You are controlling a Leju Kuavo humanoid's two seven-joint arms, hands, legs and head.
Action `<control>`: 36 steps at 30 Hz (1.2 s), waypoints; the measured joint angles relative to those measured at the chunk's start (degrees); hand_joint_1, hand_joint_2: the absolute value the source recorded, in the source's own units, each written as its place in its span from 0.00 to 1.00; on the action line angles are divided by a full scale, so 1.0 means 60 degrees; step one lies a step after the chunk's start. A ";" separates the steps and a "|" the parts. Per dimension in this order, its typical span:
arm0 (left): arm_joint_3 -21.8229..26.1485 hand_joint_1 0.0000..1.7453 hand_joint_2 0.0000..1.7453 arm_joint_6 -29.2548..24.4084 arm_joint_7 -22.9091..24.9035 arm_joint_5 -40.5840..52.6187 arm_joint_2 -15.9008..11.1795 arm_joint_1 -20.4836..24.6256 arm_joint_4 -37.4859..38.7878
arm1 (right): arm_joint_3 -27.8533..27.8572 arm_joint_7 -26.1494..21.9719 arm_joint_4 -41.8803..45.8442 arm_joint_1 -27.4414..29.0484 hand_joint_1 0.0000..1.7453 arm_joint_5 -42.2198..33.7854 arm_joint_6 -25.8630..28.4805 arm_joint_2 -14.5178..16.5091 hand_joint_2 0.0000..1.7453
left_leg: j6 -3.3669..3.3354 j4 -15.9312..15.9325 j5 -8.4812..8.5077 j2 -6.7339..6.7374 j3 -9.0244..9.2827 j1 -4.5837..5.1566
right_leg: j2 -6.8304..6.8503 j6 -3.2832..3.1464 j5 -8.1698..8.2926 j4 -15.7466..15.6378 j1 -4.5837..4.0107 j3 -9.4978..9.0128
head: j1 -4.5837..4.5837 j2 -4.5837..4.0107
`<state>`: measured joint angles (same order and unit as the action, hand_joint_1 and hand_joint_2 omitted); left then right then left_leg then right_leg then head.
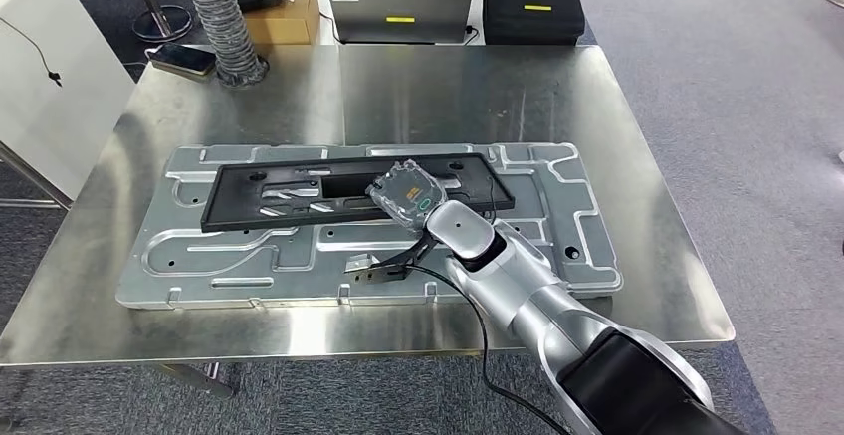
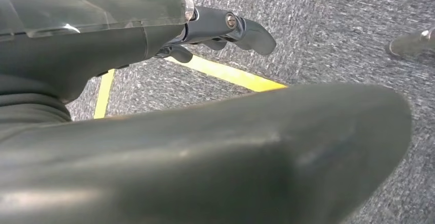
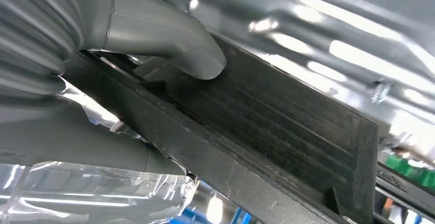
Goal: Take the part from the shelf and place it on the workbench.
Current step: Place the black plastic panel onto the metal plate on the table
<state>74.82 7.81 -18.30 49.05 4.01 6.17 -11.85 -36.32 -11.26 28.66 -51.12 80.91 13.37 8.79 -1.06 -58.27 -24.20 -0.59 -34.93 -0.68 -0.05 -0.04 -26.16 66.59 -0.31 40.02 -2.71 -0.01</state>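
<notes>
A long black rectangular frame part (image 1: 299, 191) is held over a ribbed grey metal plate (image 1: 199, 266) on the steel workbench (image 1: 478, 87). My right hand (image 1: 406, 194), in a clear plastic cover, grips the part near its right end. In the right wrist view the thumb (image 3: 174, 44) presses on the black part (image 3: 287, 131) from beneath while the other fingers lie over its top. Whether that end touches the plate I cannot tell. My left hand (image 2: 128, 44) hangs above grey carpet, holding nothing, its dark fingers (image 2: 241, 29) loosely extended.
At the workbench's far edge stand a grey laptop (image 1: 398, 5), a black case (image 1: 532, 9) and a cardboard box (image 1: 284, 17). A ribbed hose (image 1: 224, 27) and a dark device (image 1: 184, 57) sit at the back left. A white cabinet (image 1: 45, 67) stands to the left.
</notes>
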 joint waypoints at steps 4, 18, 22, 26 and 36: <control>-0.0015 0.00 0.00 0.0107 -0.0236 0.0047 0.0016 0.0011 0.0000 | -0.0105 -0.0148 -0.0260 -0.0030 1.00 -0.0327 -0.0619 0.0119 1.00 | 0.0125 0.0011 -0.0054 0.0016 0.0041 0.0038 | 0.0011 -0.0190 0.0393 -0.1390 -0.0108 -0.0654 | -0.0002 -0.0001; -0.0185 0.00 0.25 0.0158 -0.0373 0.0210 -0.0078 -0.0019 0.0000 | -0.0434 0.0442 -0.1072 -0.0109 0.00 -0.0537 -0.1402 0.0211 0.00 | 0.0554 -0.0129 -0.0212 0.0045 0.0223 -0.0215 | -0.0066 0.0015 0.0340 -0.1413 0.0109 -0.0858 | -0.0005 -0.0003; -0.0212 0.00 0.00 0.0166 -0.0544 0.0138 -0.0076 -0.0016 0.0000 | -0.0477 0.0443 -0.1168 -0.0101 0.00 -0.0630 -0.1374 0.0205 0.00 | 0.0235 -0.0046 -0.0189 0.0054 0.0251 -0.0169 | -0.0094 0.0195 0.0241 -0.1279 0.0148 -0.0813 | -0.0004 0.0000; -0.0210 0.00 0.00 0.0209 -0.0667 0.0045 -0.0077 -0.0027 0.0000 | -0.0494 0.0120 -0.1234 -0.0034 0.00 -0.1015 -0.1226 0.0204 0.00 | 0.0101 -0.0035 -0.0127 0.0062 0.0187 -0.0131 | -0.0044 0.0276 -0.0839 0.0684 0.0174 0.0049 | -0.0004 -0.0002; -0.0203 0.00 0.00 0.0270 -0.0627 0.0039 -0.0038 -0.0064 0.0000 | 0.0471 -0.2881 -0.0343 0.0351 0.00 -0.4673 -0.0873 0.0284 0.00 | 0.0293 0.0001 -0.0091 0.0049 0.0100 -0.0065 | -0.0031 -0.0188 0.0229 -0.1441 -0.0045 -0.0926 | -0.0004 0.0001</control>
<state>73.60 9.43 -22.06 49.29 3.78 5.79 -11.85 -33.49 -28.55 26.60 -49.01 52.87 8.12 10.49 0.70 -58.26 -24.75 -0.29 -34.33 -1.07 -0.24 -1.17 -24.79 57.95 -0.58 34.47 -2.73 0.00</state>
